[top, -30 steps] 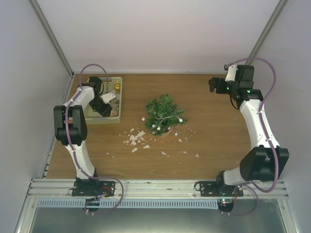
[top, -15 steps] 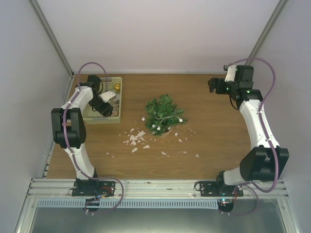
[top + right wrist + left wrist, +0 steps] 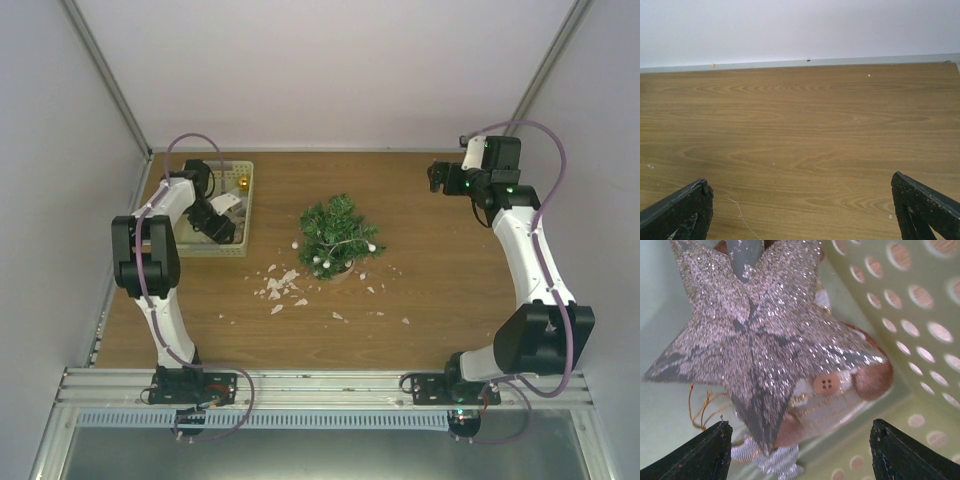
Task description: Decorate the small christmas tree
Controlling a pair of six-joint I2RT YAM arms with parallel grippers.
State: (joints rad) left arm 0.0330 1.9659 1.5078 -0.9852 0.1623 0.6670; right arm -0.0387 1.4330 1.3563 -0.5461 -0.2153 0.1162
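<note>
The small christmas tree (image 3: 338,232) stood upright near the middle of the table (image 3: 450,300), its pot on the wood and white beads showing among the lower branches. Pale fragments (image 3: 283,285) lay scattered on the table just in front and to the left of the tree. Farther left, well apart from the tree, sat the pale green perforated basket (image 3: 247,200) with a gold ball (image 3: 241,182) at its far end. The left hand (image 3: 213,224) was lowered into this basket. In the left wrist view its fingers (image 3: 702,452) were spread wide and released, gripping nothing, with a silver glitter star (image 3: 755,340) lying ahead of them and one star point reaching down between the tips without touching either. Beneath the star lay a pale fabric ornament (image 3: 827,405) bearing a pink button. The right hand (image 3: 437,177) hovered at the far right of the table, well apart from the tree, its fingers (image 3: 680,210) likewise spread open over bare wood.
</note>
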